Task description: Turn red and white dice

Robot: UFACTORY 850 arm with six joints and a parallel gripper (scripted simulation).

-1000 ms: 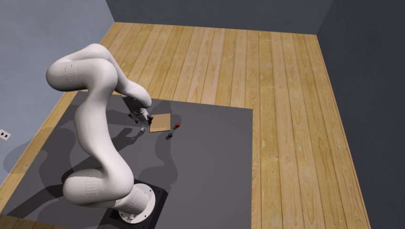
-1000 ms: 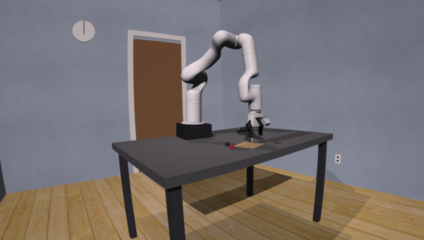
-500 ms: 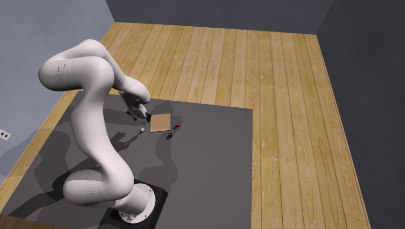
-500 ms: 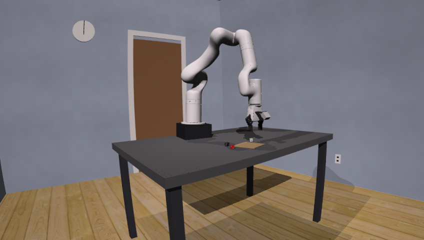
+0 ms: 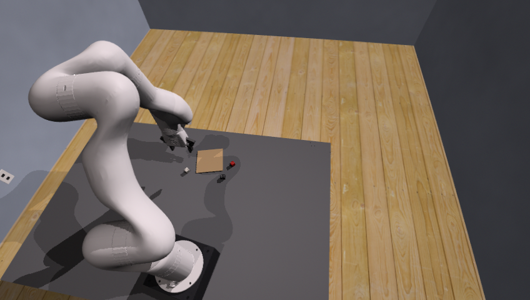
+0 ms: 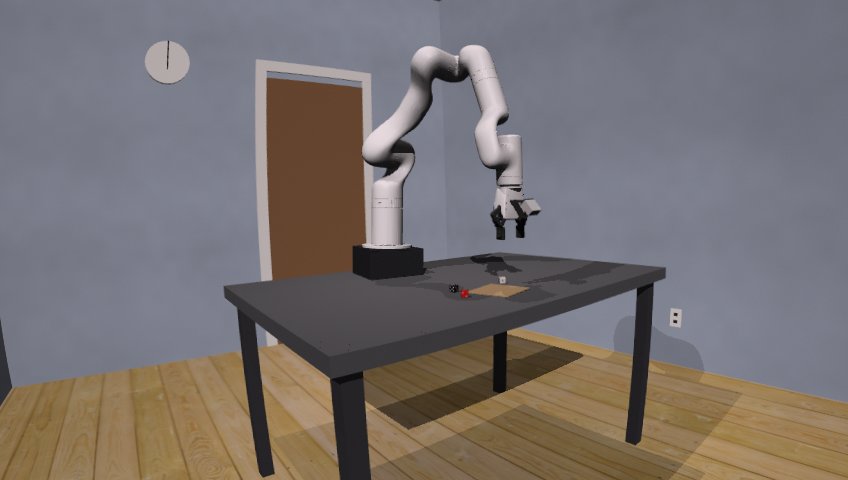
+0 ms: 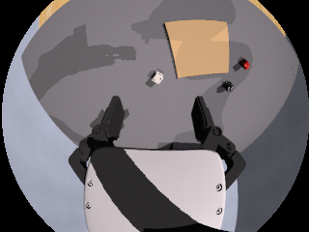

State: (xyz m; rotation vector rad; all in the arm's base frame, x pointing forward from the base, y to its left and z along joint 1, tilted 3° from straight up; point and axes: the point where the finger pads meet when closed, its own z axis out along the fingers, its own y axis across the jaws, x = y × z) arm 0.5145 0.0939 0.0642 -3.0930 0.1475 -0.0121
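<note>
Black-fingered gripper (image 5: pixel 180 146) (image 6: pixel 510 230) (image 7: pixel 157 103) wide open, nothing held, above dark grey rectangular table (image 5: pixel 275 208) (image 6: pixel 357 309) (image 7: pixel 140 113). Top view, from the flat tan square mat (image 5: pixel 209 160) (image 6: pixel 499 290) (image 7: pixel 203 50): small white cubic die (image 5: pixel 186 170) (image 6: pixel 502 279) (image 7: pixel 157 76) at eight o'clock, small red cubic die (image 5: pixel 232 163) (image 6: pixel 464 293) (image 7: pixel 245 64) three, small black cubic die (image 5: pixel 222 177) (image 6: pixel 453 288) (image 7: pixel 228 86) five. All dice off-mat, apart.

The dark grey worktop (image 5: pixel 279 208) (image 6: pixel 368 303) (image 7: pixel 140 111) carries a flat tan mat (image 5: pixel 209 160) (image 6: pixel 499 290) (image 7: pixel 203 50). The white die (image 5: pixel 186 170) (image 6: pixel 502 279) (image 7: pixel 157 76) sits on one side of it; the red die (image 5: pixel 232 163) (image 6: pixel 464 293) (image 7: pixel 245 64) and black die (image 5: pixel 222 177) (image 6: pixel 453 288) (image 7: pixel 228 86) rest off its edges, near each other.
</note>
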